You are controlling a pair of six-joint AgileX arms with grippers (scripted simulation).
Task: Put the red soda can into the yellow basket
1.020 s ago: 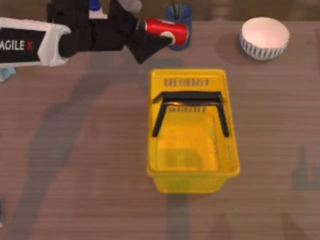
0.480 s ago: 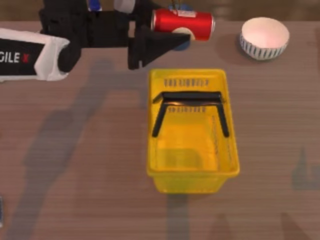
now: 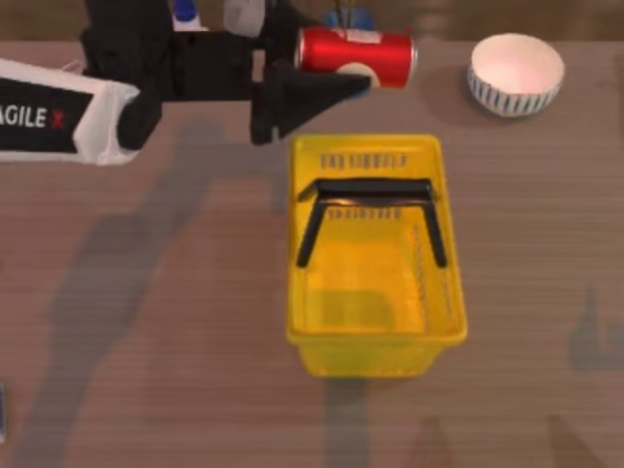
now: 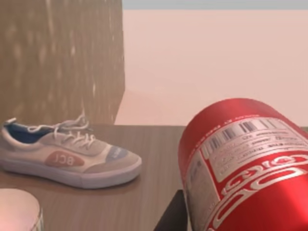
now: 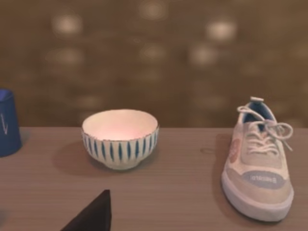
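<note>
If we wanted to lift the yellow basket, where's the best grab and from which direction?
Take the yellow basket by the black handles, coming straight down from above. They stand across the basket's far half as a narrow crossbar that two fingers could likely close on, whereas the walls are wide and slotted. The left gripper holds the red soda can.

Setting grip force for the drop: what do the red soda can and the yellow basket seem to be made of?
Red soda can: likely thin metal, glossy printed skin with sheen, held by left gripper. Yellow basket: probably moulded plastic, slotted walls.

Glossy metal red soda can (image 3: 356,56)
</note>
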